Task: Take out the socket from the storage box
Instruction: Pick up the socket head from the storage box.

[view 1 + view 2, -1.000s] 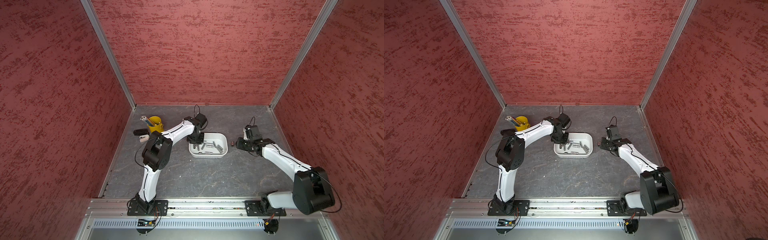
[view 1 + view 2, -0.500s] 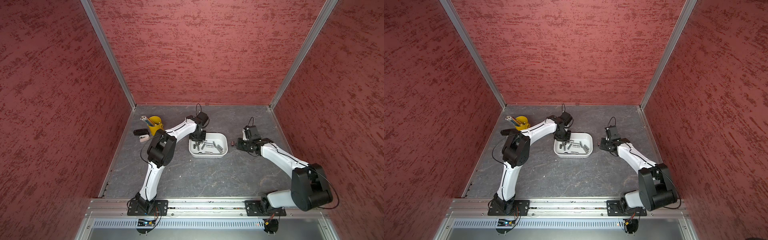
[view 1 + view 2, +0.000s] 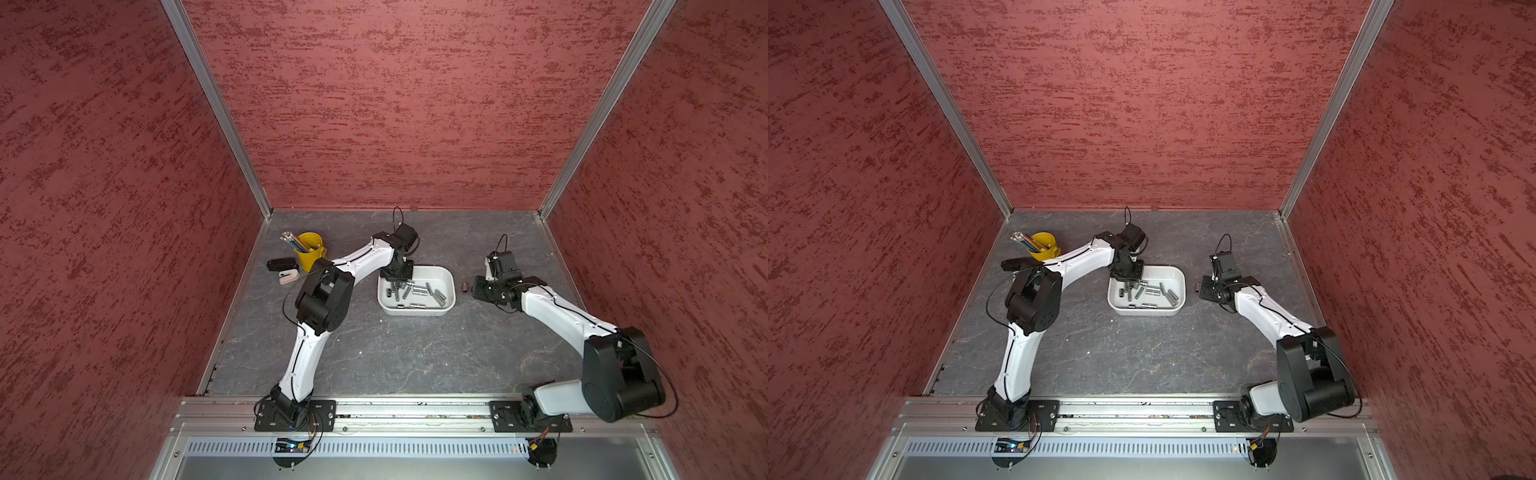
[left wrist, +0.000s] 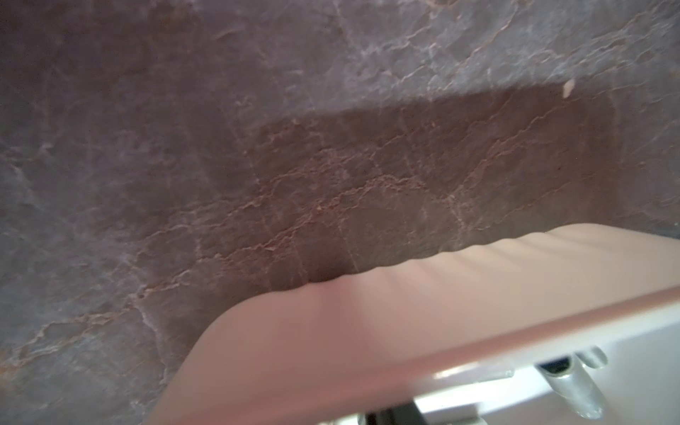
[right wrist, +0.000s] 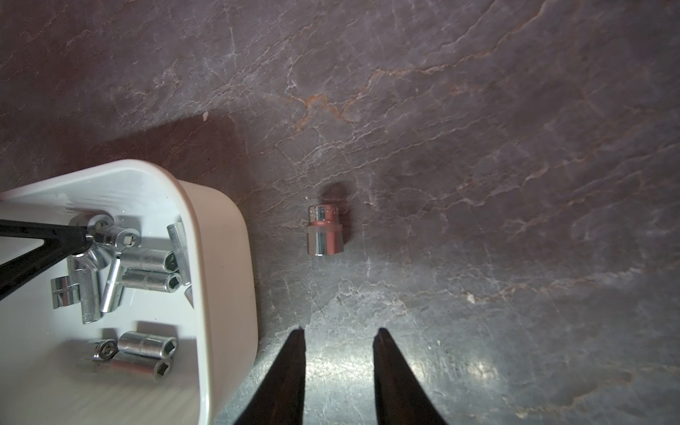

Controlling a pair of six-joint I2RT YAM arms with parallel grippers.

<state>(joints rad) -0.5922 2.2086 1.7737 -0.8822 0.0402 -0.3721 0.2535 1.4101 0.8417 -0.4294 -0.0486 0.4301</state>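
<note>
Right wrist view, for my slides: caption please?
Open right gripper faces a lone socket lying beside the box.

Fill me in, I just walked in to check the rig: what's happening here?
The left gripper is down inside the white storage box, its tips close together at one socket in the pile. Whether that socket is gripped cannot be told. The right gripper hangs open and empty over the table beside the box. A loose socket lies on the table just ahead of it, untouched.
</note>
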